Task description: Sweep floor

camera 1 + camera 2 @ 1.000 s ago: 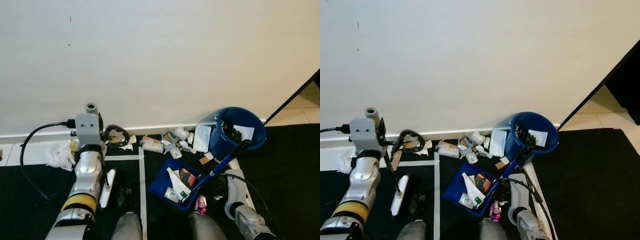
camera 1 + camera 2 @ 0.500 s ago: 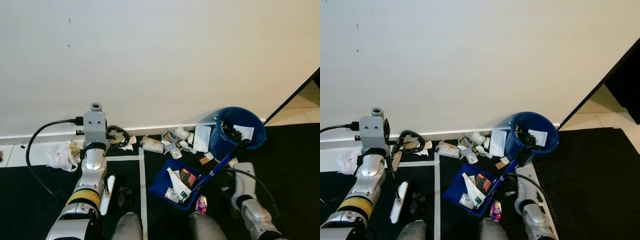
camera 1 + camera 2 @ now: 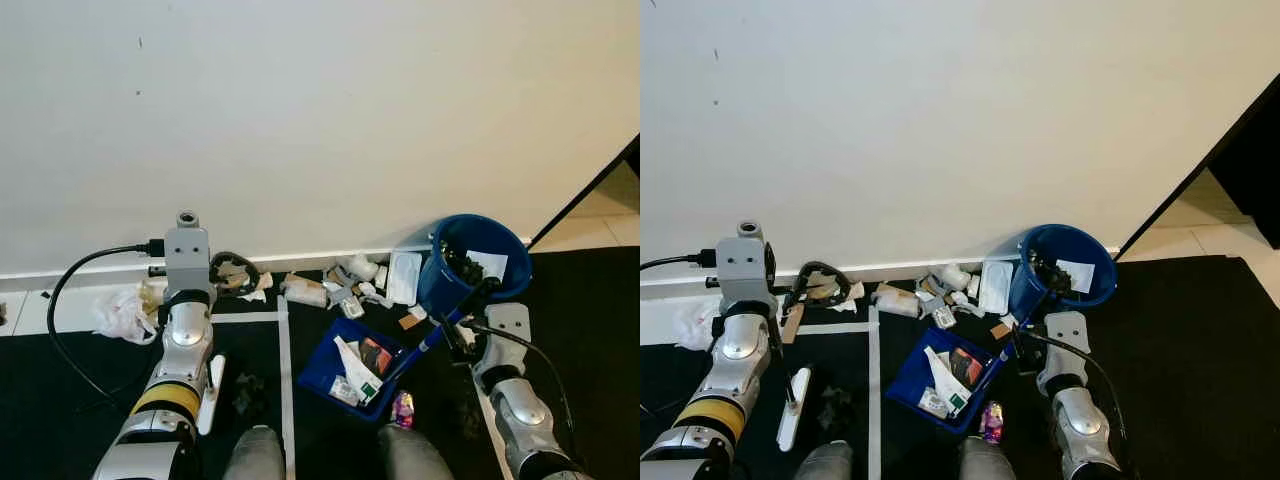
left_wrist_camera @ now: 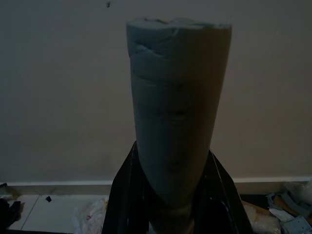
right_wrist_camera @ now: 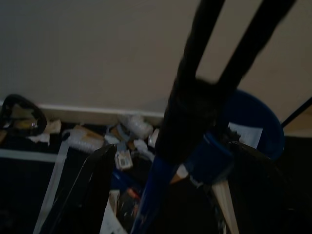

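Left pincer (image 4: 170, 195): two black fingers clamped on one grey broom handle (image 4: 178, 117); its white broom head (image 3: 793, 410) rests on the dark floor (image 3: 580, 300). Right pincer (image 5: 165, 165): fingers open around one blue dustpan handle (image 3: 437, 333). One blue dustpan (image 3: 350, 368), holding litter, lies beside one blue bucket (image 3: 478, 262). Loose litter (image 3: 340, 285) sits along the wall base.
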Available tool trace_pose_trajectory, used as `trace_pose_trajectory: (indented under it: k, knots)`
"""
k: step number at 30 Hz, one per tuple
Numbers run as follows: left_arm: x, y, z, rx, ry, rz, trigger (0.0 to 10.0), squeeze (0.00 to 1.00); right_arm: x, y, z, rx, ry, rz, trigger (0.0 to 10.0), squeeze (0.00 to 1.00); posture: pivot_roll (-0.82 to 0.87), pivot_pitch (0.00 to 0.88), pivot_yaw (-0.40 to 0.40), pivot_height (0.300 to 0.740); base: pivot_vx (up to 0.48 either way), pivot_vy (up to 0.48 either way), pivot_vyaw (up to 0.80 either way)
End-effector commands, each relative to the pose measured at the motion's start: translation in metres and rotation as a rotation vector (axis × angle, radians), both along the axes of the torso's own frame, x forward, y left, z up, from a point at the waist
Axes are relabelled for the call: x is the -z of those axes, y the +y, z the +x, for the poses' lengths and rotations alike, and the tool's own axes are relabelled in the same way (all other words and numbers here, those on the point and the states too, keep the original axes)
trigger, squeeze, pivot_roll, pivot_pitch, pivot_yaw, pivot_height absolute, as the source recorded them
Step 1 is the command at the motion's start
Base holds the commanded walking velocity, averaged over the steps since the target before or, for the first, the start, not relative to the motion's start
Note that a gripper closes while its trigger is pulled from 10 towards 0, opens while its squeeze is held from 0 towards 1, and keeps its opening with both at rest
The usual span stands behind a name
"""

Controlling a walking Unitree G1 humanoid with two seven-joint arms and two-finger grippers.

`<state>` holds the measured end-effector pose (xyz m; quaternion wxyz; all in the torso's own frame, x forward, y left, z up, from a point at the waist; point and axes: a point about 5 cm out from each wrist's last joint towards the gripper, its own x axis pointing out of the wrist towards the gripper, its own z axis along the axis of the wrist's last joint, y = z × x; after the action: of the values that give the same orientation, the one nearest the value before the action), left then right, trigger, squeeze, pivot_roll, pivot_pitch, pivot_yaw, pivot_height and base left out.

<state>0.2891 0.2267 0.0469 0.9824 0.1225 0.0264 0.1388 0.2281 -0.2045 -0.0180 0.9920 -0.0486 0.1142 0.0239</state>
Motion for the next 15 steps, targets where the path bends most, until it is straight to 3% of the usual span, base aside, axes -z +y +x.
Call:
trace_pose_trajectory:
  k: [1,3,4,5,6,7,15]
  knots:
    - [0.011,-0.001,-0.007,-0.004,0.054,0.010,10.0,0.00,-0.004,-0.002,0.003,0.028,-0.035,0.012,10.0,1.00,0.10,0.043,-0.053,0.740,0.000,0.000,0.00]
    - [0.011,-0.001,-0.007,-0.005,0.055,0.010,10.0,0.00,-0.005,-0.002,0.004,0.031,-0.039,0.023,10.0,1.00,0.10,0.043,-0.053,0.740,0.000,0.000,0.00]
    - [0.011,-0.001,-0.007,-0.006,0.055,0.010,10.0,0.00,-0.006,-0.001,0.005,0.028,-0.044,0.032,10.0,0.84,0.10,0.042,-0.051,0.740,0.000,0.000,0.00]
    - [0.011,-0.001,-0.007,-0.007,0.055,0.011,10.0,0.00,-0.007,0.000,0.007,0.024,-0.050,0.036,10.0,0.42,0.10,0.042,-0.049,0.740,0.000,0.000,0.00]
    - [0.011,-0.001,-0.007,-0.007,0.055,0.011,10.0,0.00,-0.008,0.000,0.009,0.018,-0.056,0.036,10.0,0.14,0.10,0.042,-0.048,0.740,0.000,0.000,0.00]
    - [0.011,-0.001,-0.007,-0.006,0.055,0.012,10.0,0.00,-0.010,0.001,0.010,0.014,-0.062,0.033,10.0,0.00,0.10,0.042,-0.048,0.740,0.000,0.000,0.00]
    - [0.008,0.000,-0.006,-0.002,0.042,0.017,10.0,0.00,-0.019,-0.003,0.026,0.032,-0.079,-0.003,10.0,0.00,0.10,0.044,-0.048,0.740,0.000,0.000,0.00]
